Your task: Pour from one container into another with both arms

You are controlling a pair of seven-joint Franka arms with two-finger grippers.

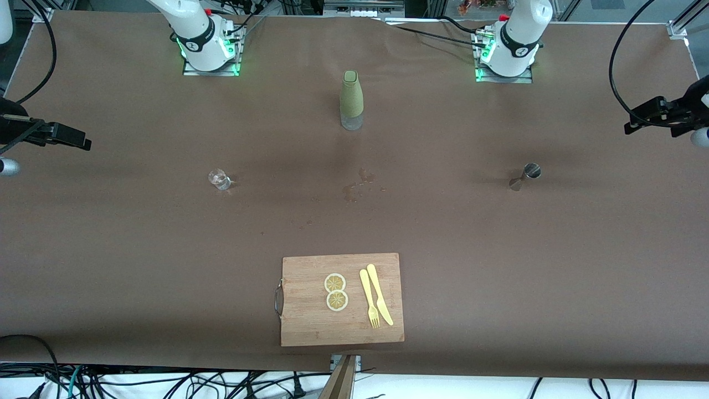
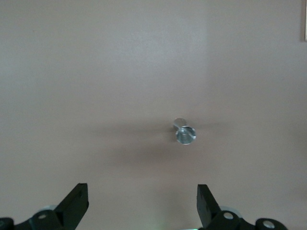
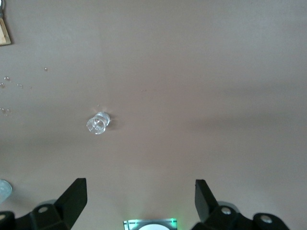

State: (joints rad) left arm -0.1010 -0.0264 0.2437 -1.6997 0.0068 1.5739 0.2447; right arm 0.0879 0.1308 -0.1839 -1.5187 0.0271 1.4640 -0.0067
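A small clear glass [image 1: 219, 179] is set toward the right arm's end of the bench [image 1: 111, 249], under the right claw [image 3: 139, 199], spread wide and empty. A metal cup [image 1: 526, 175] sits under the left claw [image 2: 142, 201], also wide and empty. Nothing is gripped yet for pouring.

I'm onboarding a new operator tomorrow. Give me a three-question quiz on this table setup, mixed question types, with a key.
1. True or false: the left gripper holds the metal jigger.
2. Which lies nearest the front camera? A) green bottle B) small glass C) cutting board
3. How many lemon slices lie on the cutting board?

Key: 1 false, both it and the right gripper are open, holding nothing; 2 C; 3 two.
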